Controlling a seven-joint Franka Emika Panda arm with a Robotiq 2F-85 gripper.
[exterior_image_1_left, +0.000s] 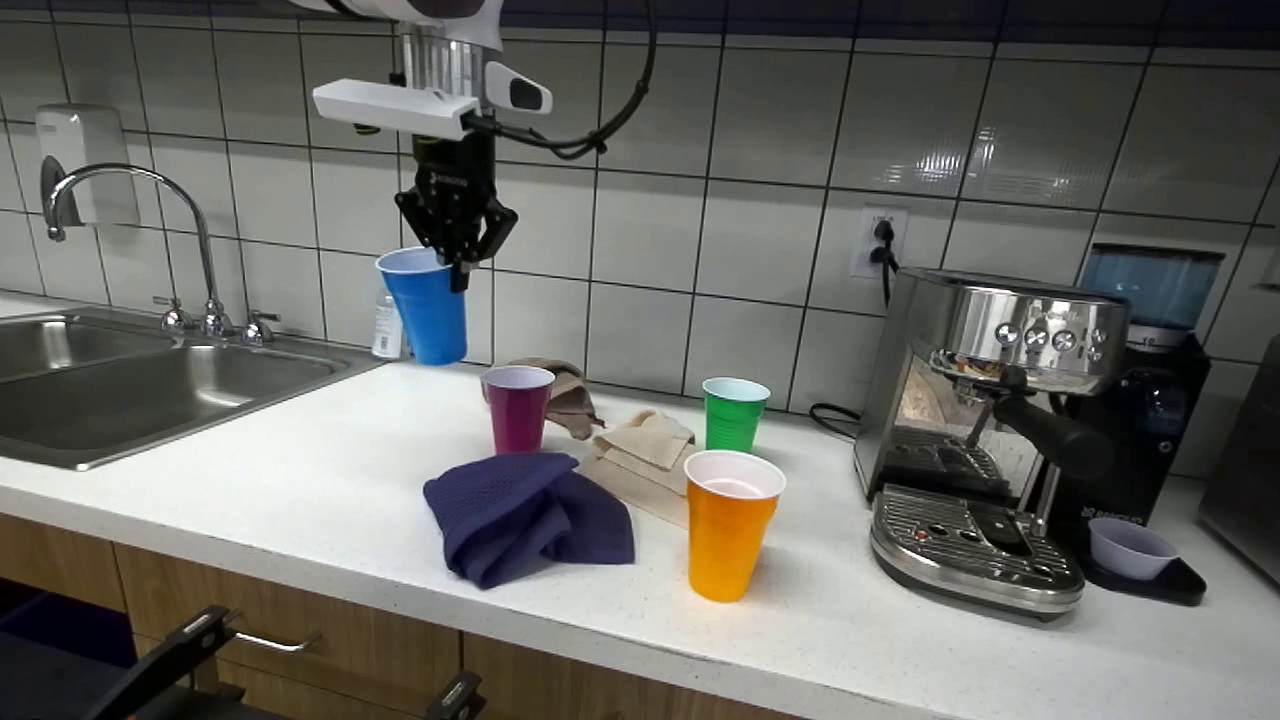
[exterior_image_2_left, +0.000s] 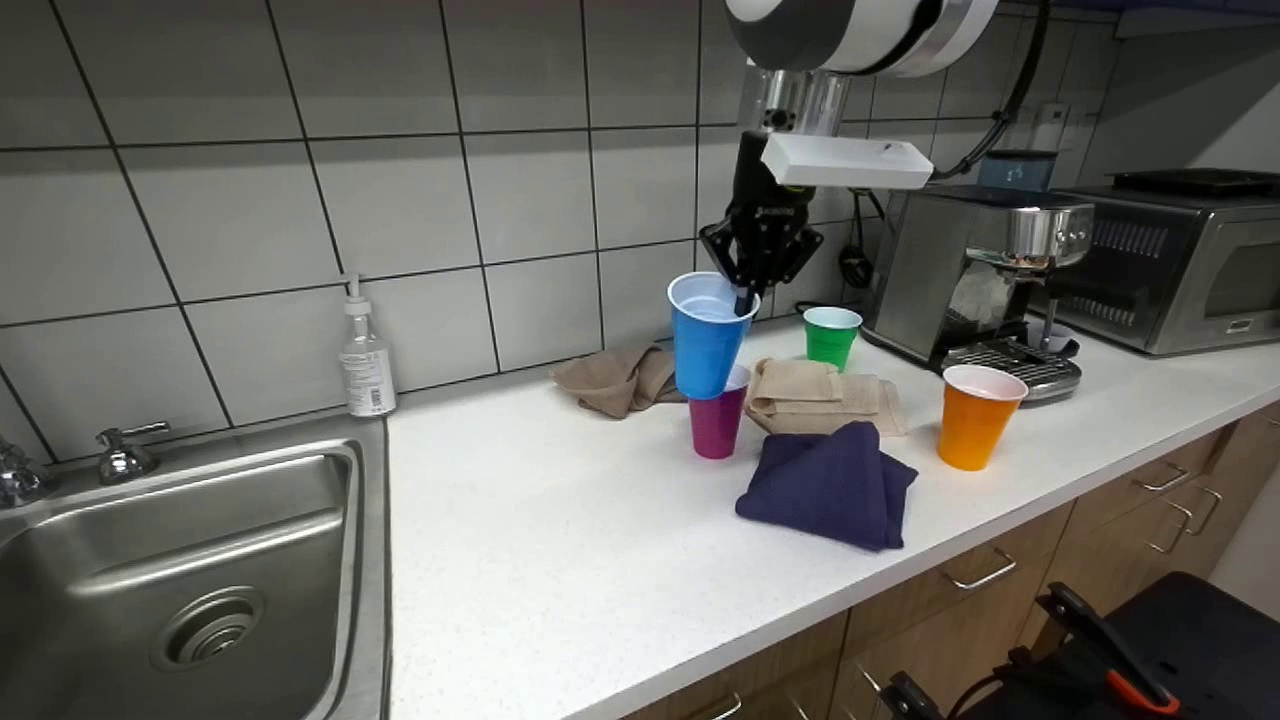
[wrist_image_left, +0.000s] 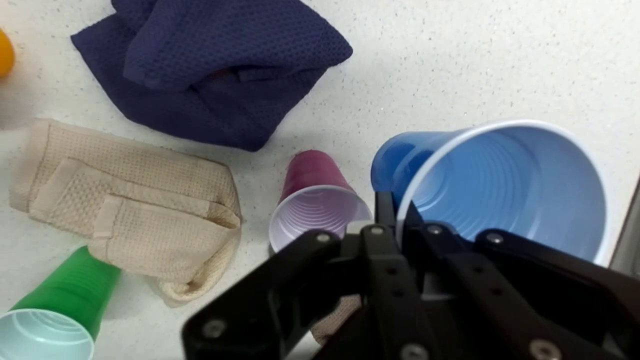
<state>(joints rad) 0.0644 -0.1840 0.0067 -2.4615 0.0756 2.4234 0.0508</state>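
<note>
My gripper is shut on one side wall of the blue cup, at its rim. One finger is inside the cup and one outside, as the wrist view shows. The cup hangs slightly tilted above the counter in both exterior views. Its inside looks empty in the wrist view. A purple cup stands upright on the counter, below and beside the blue cup. A navy cloth lies crumpled in front of the purple cup. A folded beige cloth lies beside it.
A green cup and an orange cup stand upright on the counter. A brown cloth lies by the tiled wall. A sink, soap bottle, coffee machine and oven stand around. The counter edge runs along the front.
</note>
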